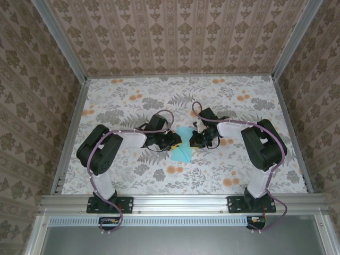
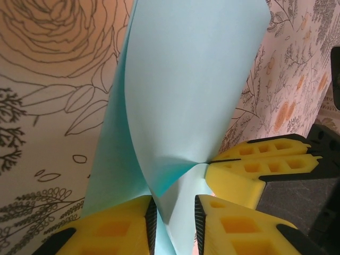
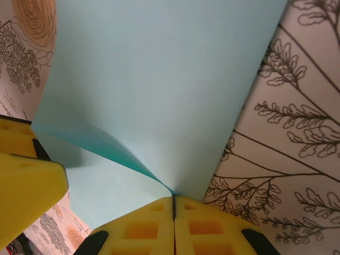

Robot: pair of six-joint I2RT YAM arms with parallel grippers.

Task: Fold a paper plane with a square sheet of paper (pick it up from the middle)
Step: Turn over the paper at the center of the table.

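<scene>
The square sheet of paper (image 1: 184,151), light turquoise, is lifted and curled between both grippers at the middle of the table. In the right wrist view my right gripper (image 3: 173,204) is shut on a point of the sheet (image 3: 159,79), yellow fingers pressed together. In the left wrist view my left gripper (image 2: 174,223) stands partly open around a hanging fold of the sheet (image 2: 186,79). The right gripper's fingers (image 2: 249,164) pinch the sheet just beyond it. From above, the left gripper (image 1: 177,140) and right gripper (image 1: 193,139) nearly meet. The paper plane is not yet folded.
The floral-patterned tabletop (image 1: 223,95) is walled by patterned panels with aluminium posts on the left, right and back. Both arms reach inward from their bases at the near rail (image 1: 180,202).
</scene>
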